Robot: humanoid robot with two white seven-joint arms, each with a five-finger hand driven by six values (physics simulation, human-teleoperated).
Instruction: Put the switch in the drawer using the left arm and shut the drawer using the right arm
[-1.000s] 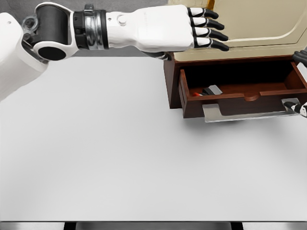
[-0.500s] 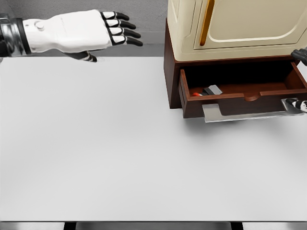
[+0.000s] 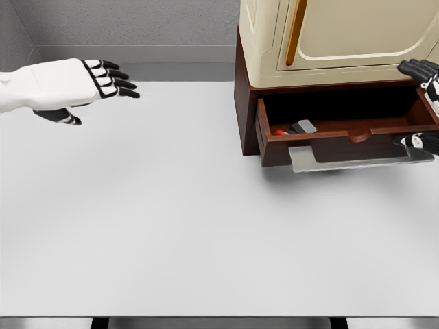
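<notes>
Switch [image 3: 300,128] lies in open drawer [image 3: 343,137]; left hand [image 3: 68,86] spread, holding nothing; right hand [image 3: 420,140] unclear

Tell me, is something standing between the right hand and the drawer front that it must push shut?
Nothing visible does. The right hand is already at the right end of the drawer, by its metal handle. The switch lies inside at the left, below the rim. The left hand is far off, over the table.

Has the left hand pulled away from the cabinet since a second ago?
Yes. The left hand has moved left, away from the cabinet, toward the table's left edge.
</notes>
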